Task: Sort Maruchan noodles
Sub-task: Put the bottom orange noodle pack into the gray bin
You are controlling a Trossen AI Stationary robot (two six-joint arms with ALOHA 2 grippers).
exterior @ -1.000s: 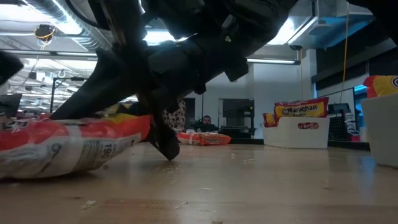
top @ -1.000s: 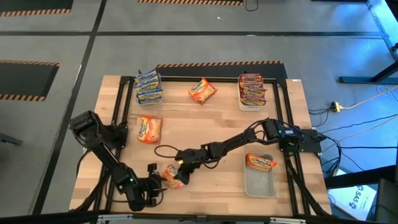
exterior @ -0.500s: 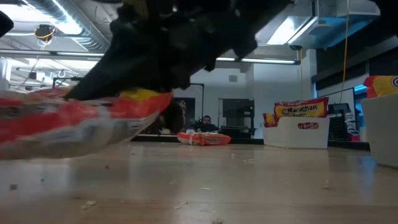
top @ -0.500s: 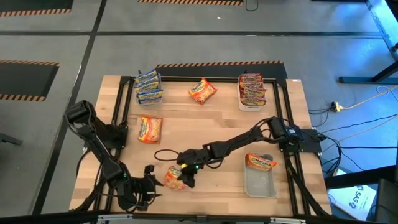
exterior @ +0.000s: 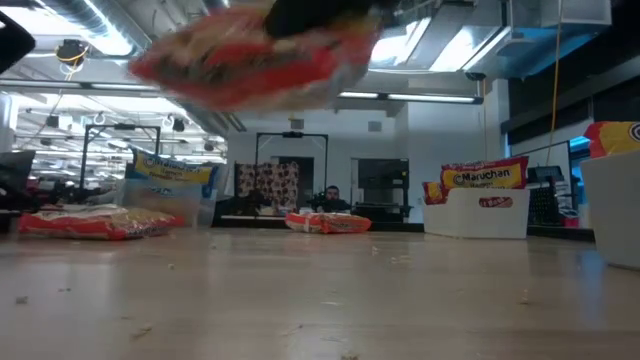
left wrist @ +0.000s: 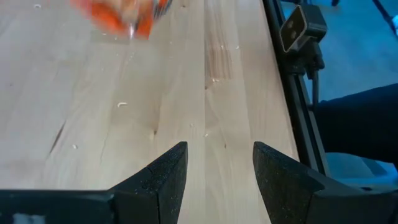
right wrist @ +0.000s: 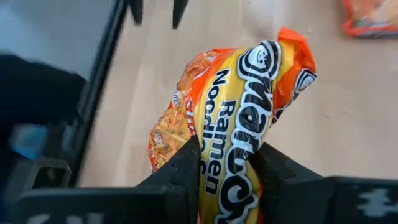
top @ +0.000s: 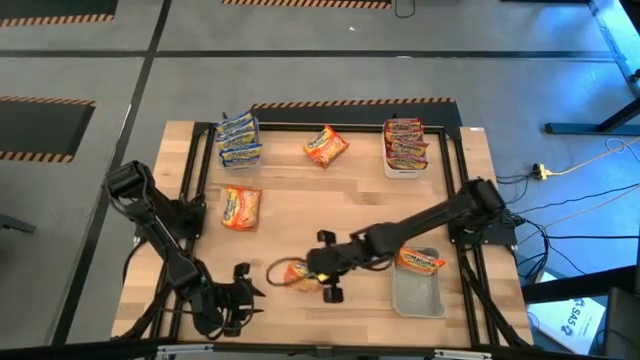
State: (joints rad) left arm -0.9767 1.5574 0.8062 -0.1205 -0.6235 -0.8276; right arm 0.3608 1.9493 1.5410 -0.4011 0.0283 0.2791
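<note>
right gripper (top: 312, 268) clenched on an orange maruchan packet (top: 296, 273) lifted off the table — its long axis runs out past the fingertips; the clear tub (top: 418, 290) lies at 3 o'clock; left gripper (top: 238, 290) spread, idle at 9 o'clock.

The orange packet (right wrist: 233, 124) in the right wrist view reads "Maruchan Ramen Noodle". In the low view, the packets in the white tub (exterior: 487, 176) read "Maruchan". Other print is illegible.
</note>
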